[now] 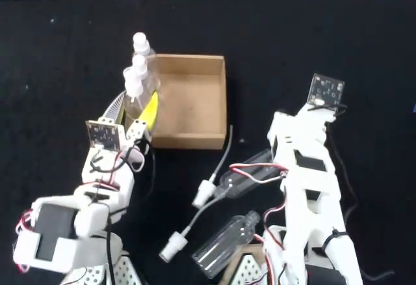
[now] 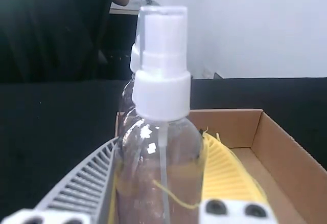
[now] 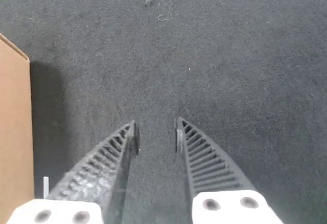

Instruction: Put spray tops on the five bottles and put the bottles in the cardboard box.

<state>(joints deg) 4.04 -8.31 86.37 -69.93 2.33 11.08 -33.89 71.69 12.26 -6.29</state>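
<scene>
Our left gripper [image 1: 140,94] clamps a capped bottle [image 2: 153,132] upright just inside the left wall of the box [image 1: 195,106], toward the far edge of the tabletop [image 1: 325,31]. Boxing is in hand, we judge. Next we must let go of it there. Our right gripper [image 3: 156,127], slightly parted, holds nothing.

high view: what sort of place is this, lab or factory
Probably a robotics lab bench, not a factory: a left arm and right arm on a black-clothed table, with a cardboard box and plastic bottles staged for practice.
</scene>
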